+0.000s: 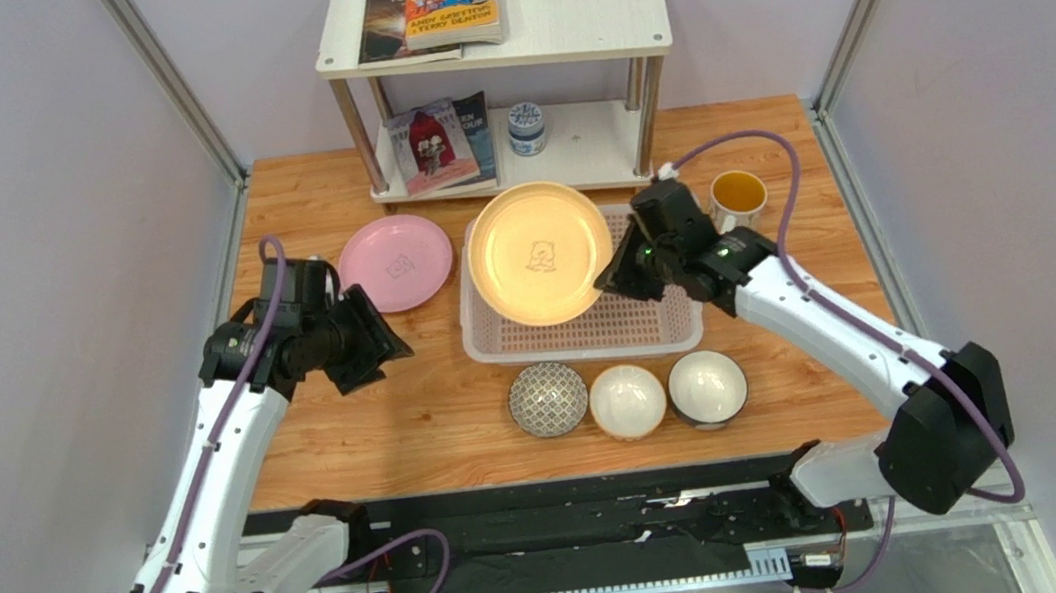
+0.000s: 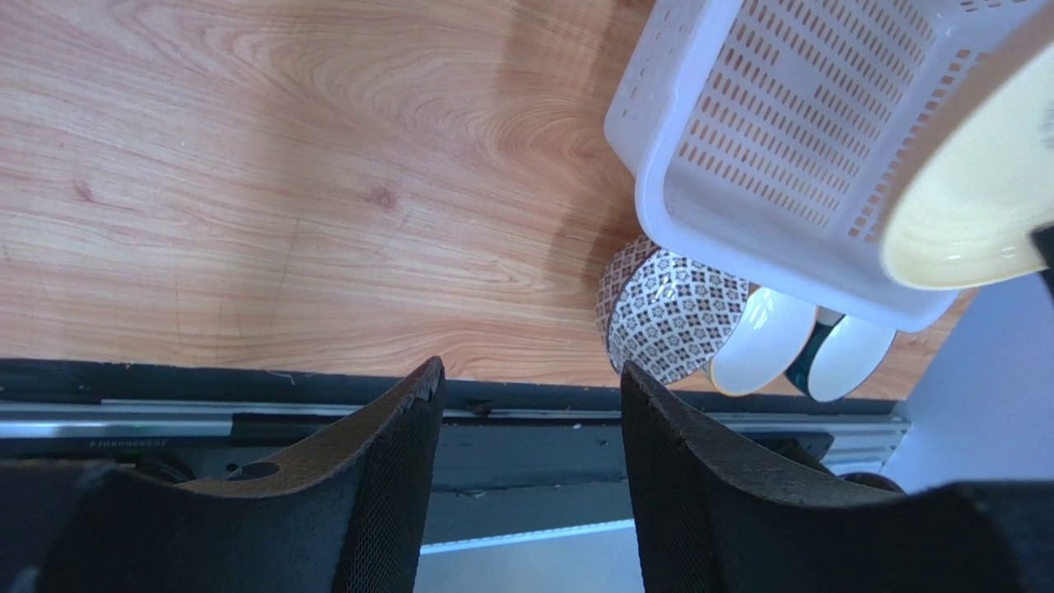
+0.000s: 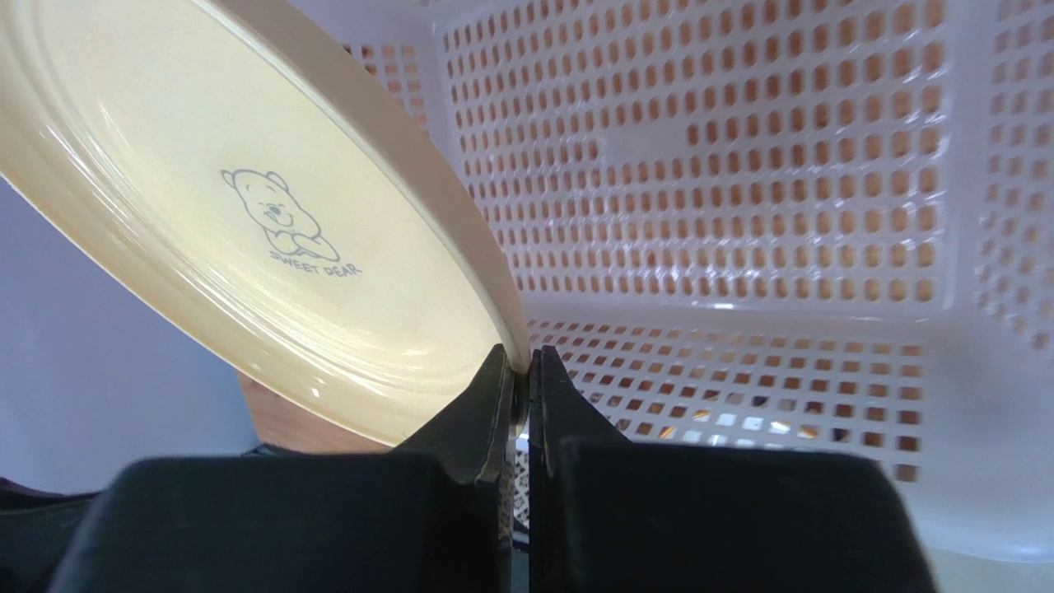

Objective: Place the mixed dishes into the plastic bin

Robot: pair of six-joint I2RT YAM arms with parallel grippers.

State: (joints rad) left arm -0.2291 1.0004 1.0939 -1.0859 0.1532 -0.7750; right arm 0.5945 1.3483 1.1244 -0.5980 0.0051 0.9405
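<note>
My right gripper [image 1: 627, 277] is shut on the rim of the pale yellow plate [image 1: 540, 253] and holds it tilted above the white plastic bin [image 1: 614, 327]. In the right wrist view the plate [image 3: 248, 222] is pinched between the fingertips [image 3: 521, 371] over the bin's grid bottom [image 3: 742, 185]. The pink plate [image 1: 396, 263] lies left of the bin. The grey patterned bowl [image 1: 548, 398] and two white bowls [image 1: 627, 399] [image 1: 707, 387] sit in a row in front of it. The mug [image 1: 738, 195] stands right of it. My left gripper [image 1: 371, 349] is open and empty [image 2: 526, 383].
A white two-tier shelf [image 1: 507, 73] with books and a small blue-white jar [image 1: 524, 128] stands at the back. A black rail runs along the table's near edge [image 1: 546, 514]. Grey walls close in both sides.
</note>
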